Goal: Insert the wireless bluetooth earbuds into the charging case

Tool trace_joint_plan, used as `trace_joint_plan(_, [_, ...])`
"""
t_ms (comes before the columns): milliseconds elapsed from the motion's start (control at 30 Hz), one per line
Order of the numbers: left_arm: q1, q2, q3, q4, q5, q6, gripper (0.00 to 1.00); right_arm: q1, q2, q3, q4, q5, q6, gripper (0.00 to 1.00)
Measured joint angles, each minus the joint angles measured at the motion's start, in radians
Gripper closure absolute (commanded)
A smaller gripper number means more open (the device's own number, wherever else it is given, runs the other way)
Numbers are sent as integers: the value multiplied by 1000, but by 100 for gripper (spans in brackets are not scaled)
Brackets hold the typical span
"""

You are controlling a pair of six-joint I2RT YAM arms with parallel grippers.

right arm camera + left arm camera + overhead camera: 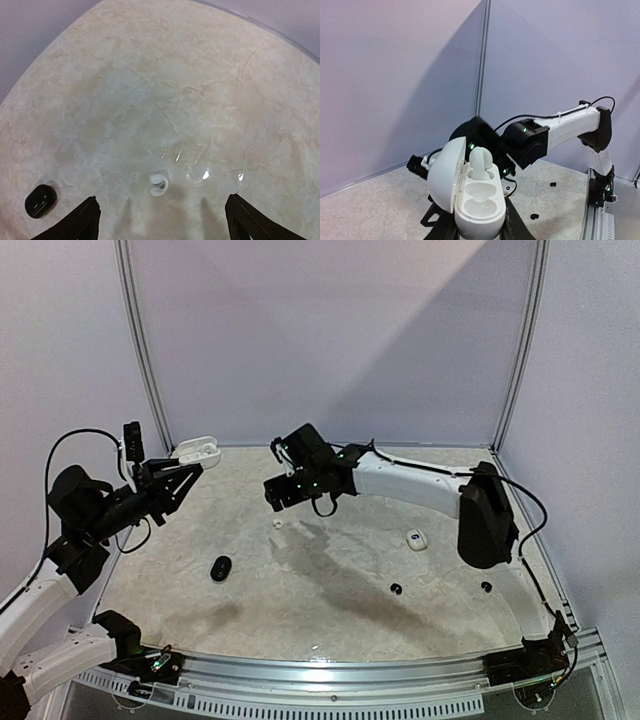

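The white earbud (159, 184) that's up next is lying loose on the bench (210, 90), left of centre and a bit towards the far side, right under the right claw (161, 199). My guess on handling: it's basically weightless, hard glossy plastic and rounded everywhere, so it'll squirt out sideways if it's pinched off-centre. I'd take it across the fatter body, with a finger square on either side, and close gently. It's not really fragile, just easy to flick away.

The right claw is spread wide with nothing in it. It points down at the bench with a finger on each side of the bud, and it looks to be above the bud, not touching. That arm reaches in from the right, stretched low across the bench.

The left claw (183, 472) is clamped on the white charging case (475, 200), held up off the bench at the far left with the lid flipped open. A seated bud (481, 162) stands in the far socket, and the near socket looks empty. The case is smooth too, so pushing down hard could shift it in the grip.
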Motion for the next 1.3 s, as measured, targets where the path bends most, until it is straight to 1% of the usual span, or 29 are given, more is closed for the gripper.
trace_joint_plan(133, [3,0,-1,0,1,0,100,8,127,41,10,3,29,20])
trace_joint_plan(267, [6,0,-1,0,1,0,100,22,198,62,29,32,53,25])
trace_joint_plan(400, [6,1,-1,0,1,-1,100,35,231,68,66,58,55,31])
trace_joint_plan(700, [9,15,-1,0,2,0,100,53,278,81,98,100,27,43])
trace_joint_plan(833, [9,14,-1,0,3,0,100,53,282,82,113,105,13,53])
trace_joint_plan(1033, [9,13,-1,0,4,0,100,53,287,82,129,104,2,63])
trace_joint_plan(1200, [9,11,-1,0,4,0,100,53,288,82,132,101,-18,74])
trace_joint_plan(1300, [9,11,-1,0,4,0,100,52,288,74,141,92,-32,78])
